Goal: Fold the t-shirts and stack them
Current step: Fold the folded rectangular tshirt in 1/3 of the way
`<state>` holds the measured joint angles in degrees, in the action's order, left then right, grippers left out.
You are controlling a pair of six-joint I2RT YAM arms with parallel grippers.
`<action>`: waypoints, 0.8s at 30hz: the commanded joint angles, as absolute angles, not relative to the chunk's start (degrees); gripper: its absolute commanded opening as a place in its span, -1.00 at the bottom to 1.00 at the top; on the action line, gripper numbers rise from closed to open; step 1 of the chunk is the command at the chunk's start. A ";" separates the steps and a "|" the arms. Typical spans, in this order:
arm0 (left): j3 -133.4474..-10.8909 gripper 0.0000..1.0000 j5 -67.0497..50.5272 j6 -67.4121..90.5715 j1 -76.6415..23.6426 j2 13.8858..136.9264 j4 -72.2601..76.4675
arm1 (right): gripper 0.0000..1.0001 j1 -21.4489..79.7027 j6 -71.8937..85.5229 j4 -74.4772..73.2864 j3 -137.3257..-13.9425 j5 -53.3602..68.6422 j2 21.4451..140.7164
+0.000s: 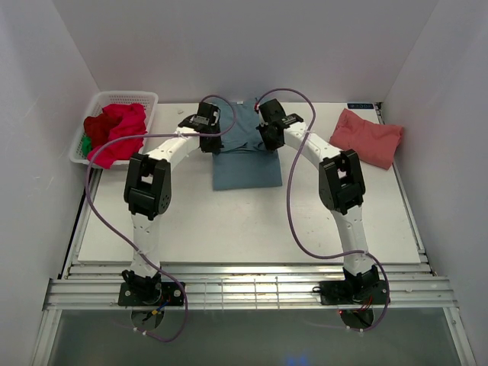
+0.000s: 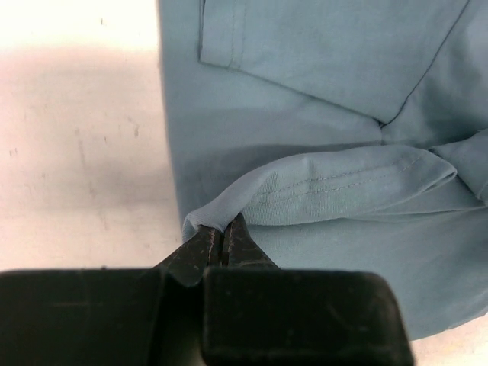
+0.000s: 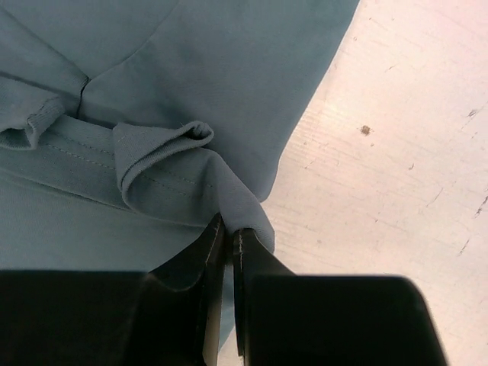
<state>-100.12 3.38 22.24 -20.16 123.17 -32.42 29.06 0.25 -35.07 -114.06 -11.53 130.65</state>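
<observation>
A teal-blue t-shirt [image 1: 245, 164] lies at the back-centre of the white table [image 1: 229, 229]. The left gripper [image 2: 221, 238] and right gripper [image 3: 227, 229] each pinch a bunched edge of it, jaws pressed together. A salmon-pink t-shirt [image 1: 367, 137] lies to the right, and a red t-shirt [image 1: 118, 130] fills the basket [image 1: 145, 97] on the left.

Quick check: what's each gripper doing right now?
Left gripper: closed, pinching a fold of the teal-blue t-shirt.
Right gripper: closed, pinching the same t-shirt's edge.

You have bright, even overhead light. The white table [image 2: 76, 137] glares almost washed-out in both wrist views, and the teal t-shirt [image 2: 320, 91] carries only soft shadows.
</observation>
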 commanded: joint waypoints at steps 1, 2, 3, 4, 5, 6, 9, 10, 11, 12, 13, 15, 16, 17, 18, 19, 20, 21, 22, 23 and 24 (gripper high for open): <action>-104.32 -1.00 3.52 20.39 -19.25 123.48 -31.73 | -0.85 27.78 -1.85 -35.77 -118.56 -11.87 131.74; -104.67 -1.00 3.25 20.30 -19.16 123.83 -31.73 | -0.85 27.69 -2.02 -35.77 -119.61 -11.78 132.01; -105.29 -1.00 2.90 20.30 -19.16 124.62 -31.64 | -0.85 27.60 -2.20 -35.60 -119.97 -11.78 132.45; -105.55 -1.00 2.64 20.04 -19.07 125.06 -31.64 | -0.85 27.42 -2.37 -35.16 -120.41 -11.60 133.15; -105.73 -1.00 2.38 19.87 -19.07 125.50 -31.47 | -0.85 27.42 -2.46 -34.72 -120.85 -11.60 133.42; -105.99 -1.00 2.03 19.69 -18.99 125.94 -31.20 | -0.85 27.33 -2.55 -34.19 -120.85 -11.60 133.77; -106.43 -0.90 1.41 19.07 -18.98 127.79 -29.62 | -0.61 27.25 -2.46 -31.65 -120.50 -11.51 134.65; -106.61 -0.75 1.49 19.07 -19.07 128.49 -29.45 | -0.35 27.16 -2.46 -30.86 -120.24 -11.95 134.82; -106.52 -0.31 2.54 19.07 -18.99 128.58 -28.92 | -0.25 27.16 -2.37 -29.28 -119.89 -12.21 134.74; -106.70 -0.14 3.77 19.07 -18.98 128.58 -27.96 | -0.18 27.16 -2.29 -28.40 -119.27 -12.74 134.48; -107.31 -0.04 5.17 19.16 -18.98 128.41 -27.60 | -0.08 27.16 -2.29 -27.52 -119.18 -13.70 133.78; -109.41 0.11 10.34 18.20 -18.98 128.15 -27.68 | 0.04 27.07 -2.63 -24.98 -119.27 -14.67 132.55; -112.90 0.11 12.11 17.76 -18.98 128.06 -27.77 | 0.17 27.07 -2.98 -24.27 -119.88 -15.29 131.06; -114.85 0.15 13.87 17.32 -18.98 127.88 -27.86 | 0.20 27.16 -3.34 -23.74 -120.32 -15.47 130.35; -116.96 0.21 17.37 16.71 -18.98 127.62 -28.21 | 0.27 27.07 -3.51 -22.69 -120.76 -15.82 129.56; -120.90 0.22 18.79 16.70 -18.98 127.44 -28.56 | 0.53 27.07 -3.95 -22.33 -121.20 -16.17 127.72; -122.50 0.22 19.85 16.70 -18.98 127.27 -28.83 | 0.54 27.07 -3.87 -22.06 -121.03 -16.26 126.75; -123.48 0.22 20.30 16.79 -18.98 126.13 -29.00 | 0.55 27.07 -3.87 -21.28 -120.59 -16.17 125.61; -123.83 0.22 19.26 17.74 -19.07 125.43 -28.83 | 0.55 27.07 -3.43 -21.18 -119.11 -15.48 123.51; -123.32 0.22 18.03 18.36 -19.16 124.55 -28.65 | 0.55 27.16 -2.99 -21.01 -118.13 -14.86 122.53; -122.53 0.23 16.71 18.98 -19.42 123.06 -28.48 | 0.52 27.16 -2.64 -21.01 -116.99 -14.24 121.56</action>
